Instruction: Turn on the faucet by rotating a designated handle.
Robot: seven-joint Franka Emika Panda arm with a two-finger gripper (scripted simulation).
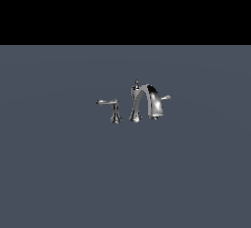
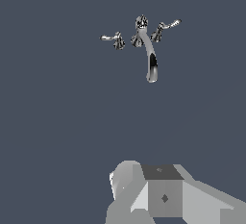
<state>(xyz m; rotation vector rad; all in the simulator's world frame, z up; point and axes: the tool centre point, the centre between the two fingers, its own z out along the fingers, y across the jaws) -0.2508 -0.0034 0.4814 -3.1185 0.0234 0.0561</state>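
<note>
Exterior view shows the faucet (image 1: 142, 102) standing alone on the flat grey bench (image 1: 59, 173), near mid-frame. No arm or gripper appears in this view. The handle (image 1: 108, 102) is the long slim lever on its own flared post, set apart from the spout (image 1: 153, 100) on the exterior view's left. A shorter lever stub (image 1: 165, 97) shows behind the spout on the exterior view's right.

Wrist view shows the faucet (image 2: 144, 40) well apart from the gripper (image 2: 158, 194). Only grey housing blocks of the gripper are visible; fingers are out of frame, so open or closed cannot be told.

Orientation: the handle's long axis lies roughly level with the bench. Its free tip points toward the exterior view's left, away from the spout. The pivot end sits over the post.

Hazards, judged from this layout:
- Wrong target. The stub (image 2: 167, 27) and the handle (image 2: 111, 38) look alike in chrome; approaching the stub would leave the task undone.
- Contact near the post gives little leverage; the lever may not rotate.
- A slim, smooth lever lets fingers slide off its tip during the sweep.
- A low approach risks striking the spout or bench.
</note>
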